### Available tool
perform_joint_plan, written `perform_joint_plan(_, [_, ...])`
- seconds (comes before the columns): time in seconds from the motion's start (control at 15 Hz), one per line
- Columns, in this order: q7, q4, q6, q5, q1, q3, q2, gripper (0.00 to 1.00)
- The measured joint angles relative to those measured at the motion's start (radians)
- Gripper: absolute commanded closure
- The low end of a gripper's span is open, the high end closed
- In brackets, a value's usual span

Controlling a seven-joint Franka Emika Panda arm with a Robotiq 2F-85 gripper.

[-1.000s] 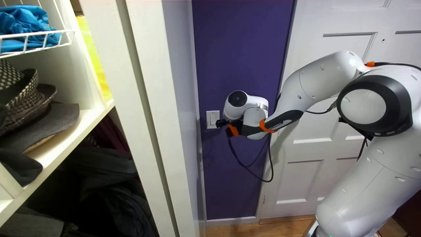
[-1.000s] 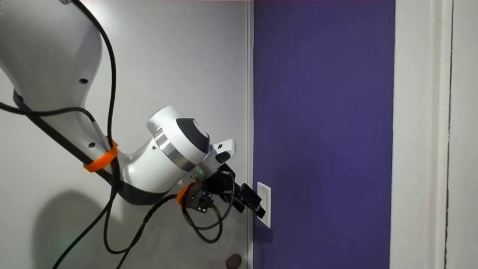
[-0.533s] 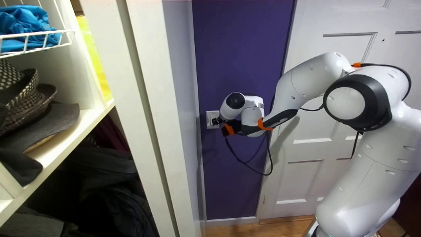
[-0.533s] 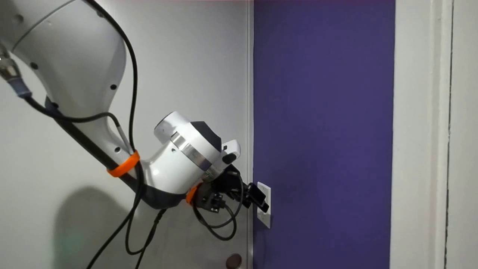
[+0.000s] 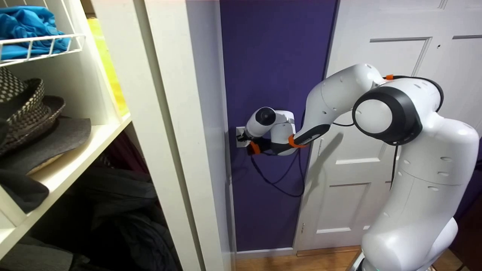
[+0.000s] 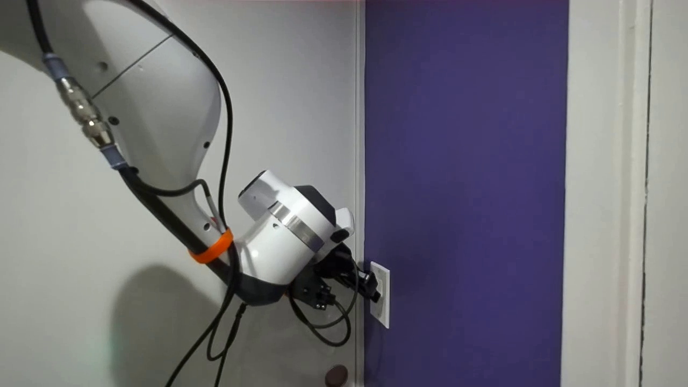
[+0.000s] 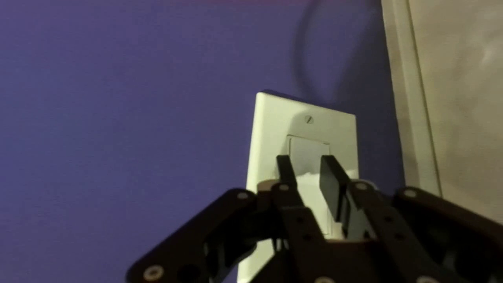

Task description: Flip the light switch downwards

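The light switch is a white upright plate with a flat rectangular rocker [image 7: 308, 154], mounted on the purple wall. In the wrist view my gripper [image 7: 305, 160] stands in front of it, its two dark fingers apart with a narrow gap and nothing held between them. The rocker shows through that gap, while the fingers cover part of the plate's lower half. In an exterior view the plate [image 6: 382, 314] is partly behind the gripper [image 6: 375, 295], whose tips are close to the rocker; I cannot tell whether they touch it. The plate [image 5: 240, 131] is mostly covered in an exterior view.
Close beside the plate runs a white side wall [image 5: 205, 113]. A white panelled door [image 5: 350, 210] lies behind the arm. Cables [image 5: 276, 188] hang in a loop below the wrist. Shelves with hats [image 5: 30, 109] are further left.
The gripper has come nearer to the plate, moving left in one exterior view and right in the other. Its fingers have drawn closer together. The rocker shows no visible change.
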State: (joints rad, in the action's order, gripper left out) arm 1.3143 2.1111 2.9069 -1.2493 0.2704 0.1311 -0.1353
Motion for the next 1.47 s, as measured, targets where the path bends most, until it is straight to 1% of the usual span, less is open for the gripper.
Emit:
perform_joint_plan(0.33, [0.017,-0.025,0.037,0.0,0.0,0.0,-0.041,1.0])
perform_joint_plan(0.8, [0.018,-0.04,0.039,0.001,0.001,0.0,-0.08,1.0])
perform_joint_plan(1.47, [0.019,-0.051,0.039,-0.013,0.001,-0.009,-0.09,1.0])
